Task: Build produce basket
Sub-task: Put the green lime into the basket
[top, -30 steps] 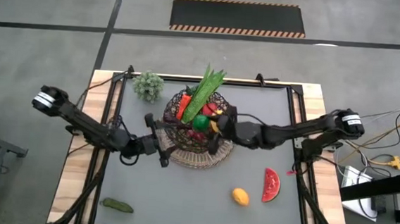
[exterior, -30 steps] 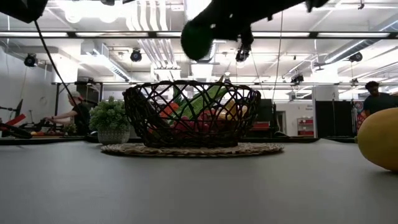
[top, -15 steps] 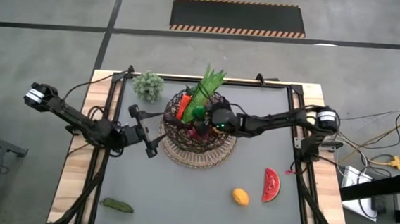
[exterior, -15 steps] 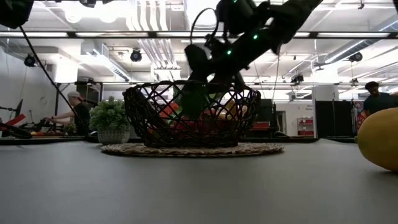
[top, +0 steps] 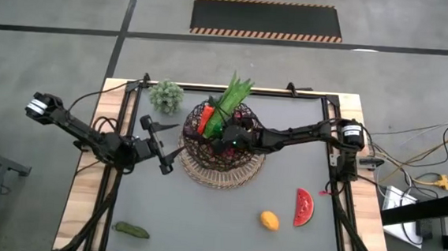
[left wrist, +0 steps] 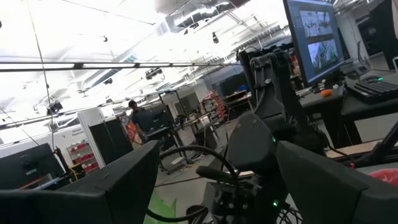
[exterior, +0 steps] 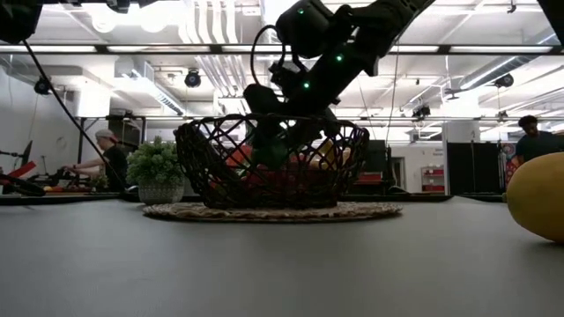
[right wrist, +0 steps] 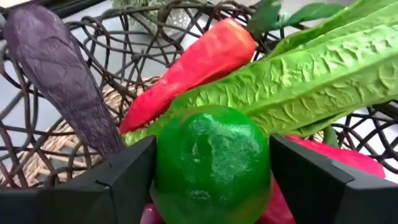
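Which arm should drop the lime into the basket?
The right. Its gripper already holds the lime inside the basket; the left gripper waits open, beside the basket.

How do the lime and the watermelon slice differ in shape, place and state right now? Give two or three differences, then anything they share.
The lime is round and green all over; the watermelon slice is a flat red wedge.
The lime is inside the basket, among the produce; the watermelon slice lies on the bare table, apart from the basket.
The lime sits between the fingers of the right gripper; nothing touches the watermelon slice.
Both are small toy fruits.
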